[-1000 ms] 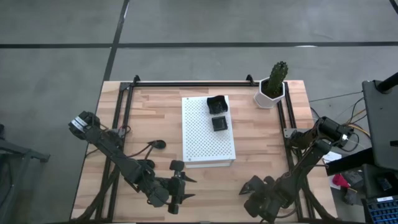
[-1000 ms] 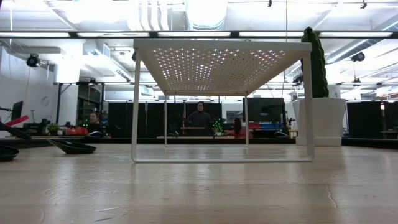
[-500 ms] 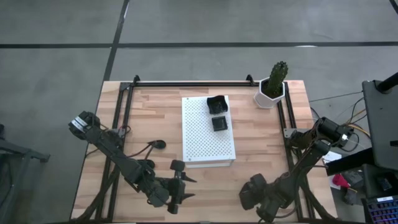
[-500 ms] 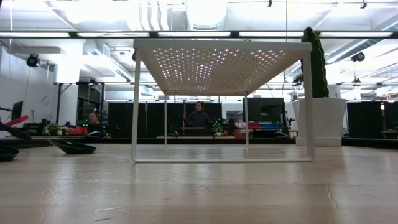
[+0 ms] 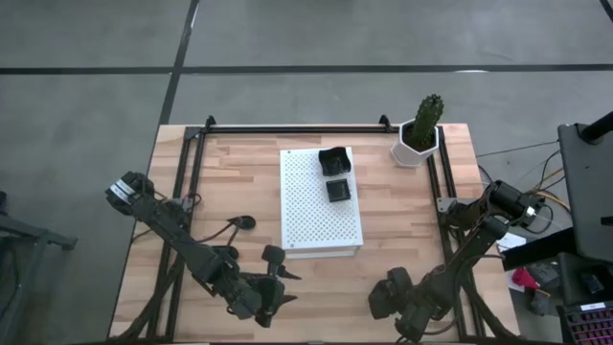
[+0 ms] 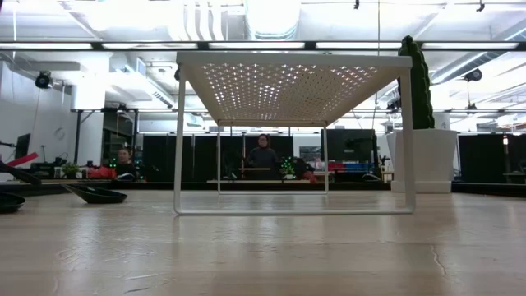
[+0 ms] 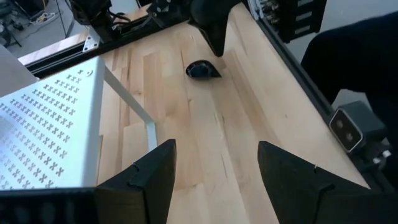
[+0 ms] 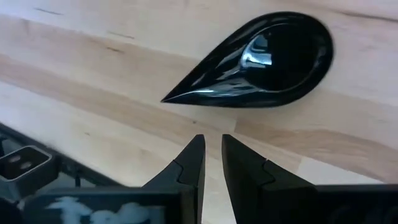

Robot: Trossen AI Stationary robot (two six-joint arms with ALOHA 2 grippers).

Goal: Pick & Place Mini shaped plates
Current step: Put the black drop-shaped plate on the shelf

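A glossy black teardrop mini plate lies flat on the wooden table near its front right, also in the left wrist view. My right gripper hovers above it pointing steeply down, its fingers a narrow slit apart with nothing between them; in the high view it hides the plate. My left gripper floats open over the front of the table, facing the right one. Two dark plates sit on the white perforated board. Another plate lies on the table left of the board.
The white board stands on thin legs at the table's middle. A white hexagonal cactus pot is at the far right corner. Black frame rails run along the table's left and right sides. Bare wood lies between the two grippers.
My right gripper has rolled about its own pointing line while staying in place above the teardrop plate. My left gripper has rolled slightly, also in place. No plate has moved.
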